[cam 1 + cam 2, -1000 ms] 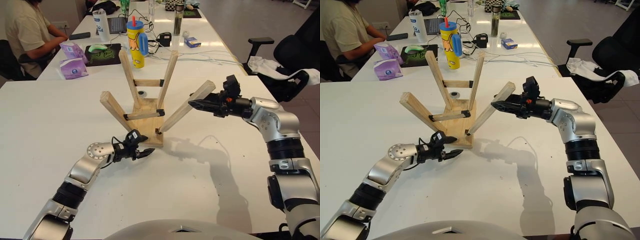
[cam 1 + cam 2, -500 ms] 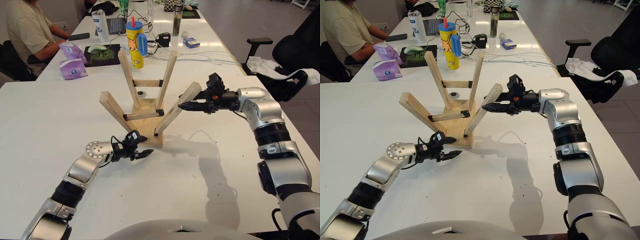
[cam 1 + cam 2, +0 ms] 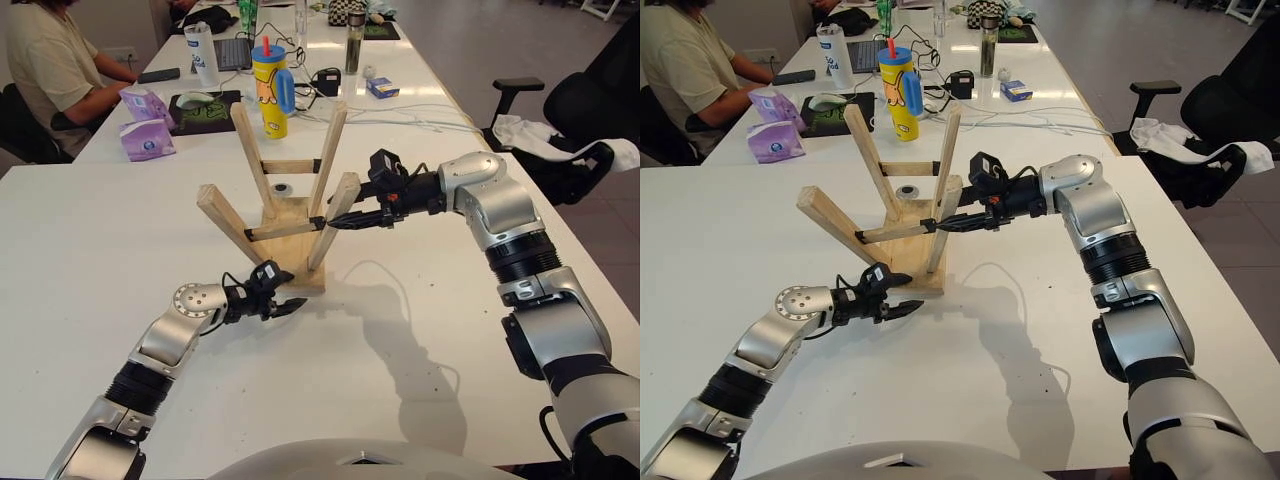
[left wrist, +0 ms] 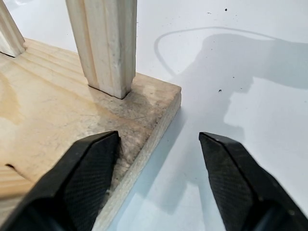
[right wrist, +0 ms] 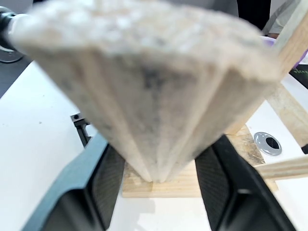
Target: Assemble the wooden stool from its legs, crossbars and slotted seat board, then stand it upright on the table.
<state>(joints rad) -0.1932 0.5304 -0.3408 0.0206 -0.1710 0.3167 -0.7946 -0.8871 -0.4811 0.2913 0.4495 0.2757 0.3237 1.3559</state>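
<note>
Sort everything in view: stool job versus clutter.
Job: seat board, held leg, other legs, crossbars, right gripper, left gripper.
Clutter: yellow cup, tissue packs, white bottle, mouse mat, office chair.

stool leg [image 3: 252, 150]: four are counted
crossbar [image 3: 293, 166]: two are counted
seat board [image 3: 288, 212]: one is counted
grippers: two are counted, the left gripper [image 3: 296, 304] and the right gripper [image 3: 337, 224]
purple pack [image 3: 148, 138]: two are counted
yellow cup [image 3: 270, 88]: one is counted
</note>
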